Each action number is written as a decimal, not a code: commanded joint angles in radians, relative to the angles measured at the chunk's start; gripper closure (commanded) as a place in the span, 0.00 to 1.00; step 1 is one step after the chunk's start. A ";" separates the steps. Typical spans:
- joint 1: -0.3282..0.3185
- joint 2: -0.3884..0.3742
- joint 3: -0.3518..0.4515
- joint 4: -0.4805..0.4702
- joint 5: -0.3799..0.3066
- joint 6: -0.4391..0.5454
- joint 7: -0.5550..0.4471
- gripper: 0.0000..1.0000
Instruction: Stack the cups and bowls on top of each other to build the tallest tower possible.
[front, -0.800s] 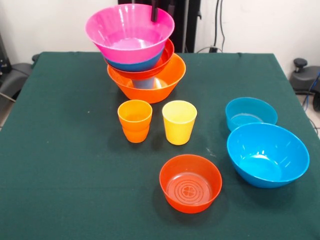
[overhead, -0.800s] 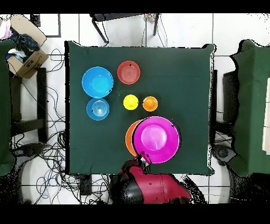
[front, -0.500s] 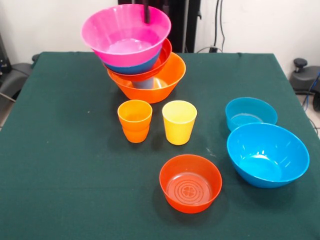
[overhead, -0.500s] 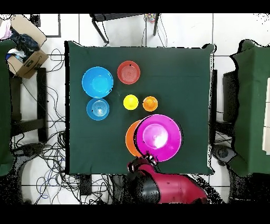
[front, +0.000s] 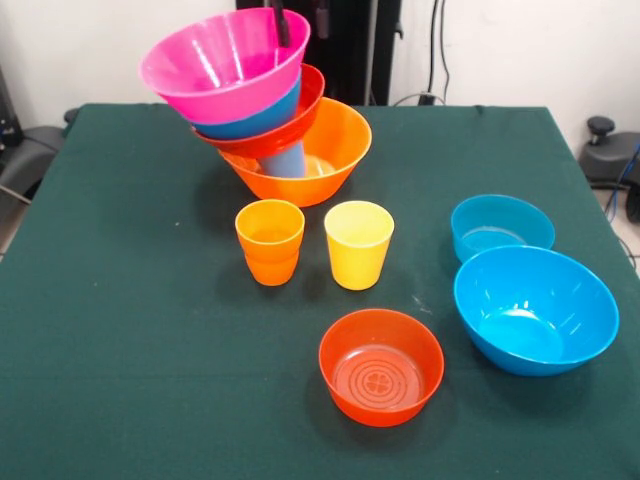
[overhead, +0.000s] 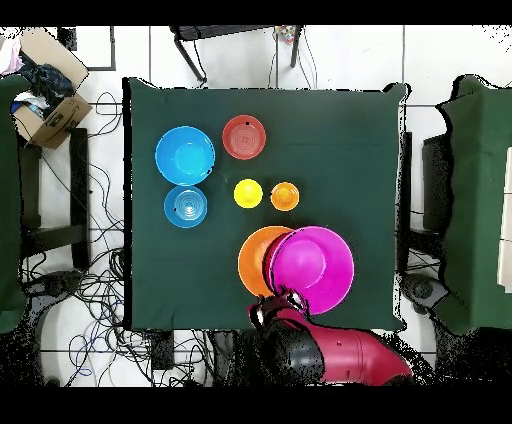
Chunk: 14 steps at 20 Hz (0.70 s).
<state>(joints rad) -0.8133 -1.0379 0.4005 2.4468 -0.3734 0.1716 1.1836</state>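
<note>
Bowls up front sat empty: a glossy red-orange plastic bowl (front: 381, 366) nearest, then a large blue plastic bowl (front: 535, 309) and a shallower blue bowl (front: 501, 225). Behind those, an orange stepped tumbler (front: 270, 241) and a yellow plastic cup (front: 358, 243), also empty. Furthest back, the tower (front: 262, 110) in the big orange bowl (front: 325, 150) had tipped hard sideways compared with a moment earlier; the big pink bowl (front: 222, 62) on top looked close to sliding off. The gripper (front: 281, 20) reached into it, but I couldn't tell its grip.
</note>
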 joint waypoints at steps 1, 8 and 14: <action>0.010 0.050 0.120 0.056 0.025 0.120 0.070 0.00; -0.004 0.049 0.156 0.060 0.036 0.133 0.077 0.00; -0.021 0.038 0.203 0.061 0.071 0.163 0.077 0.00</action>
<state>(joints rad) -0.8333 -1.0380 0.5146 2.4780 -0.3541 0.2231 1.1836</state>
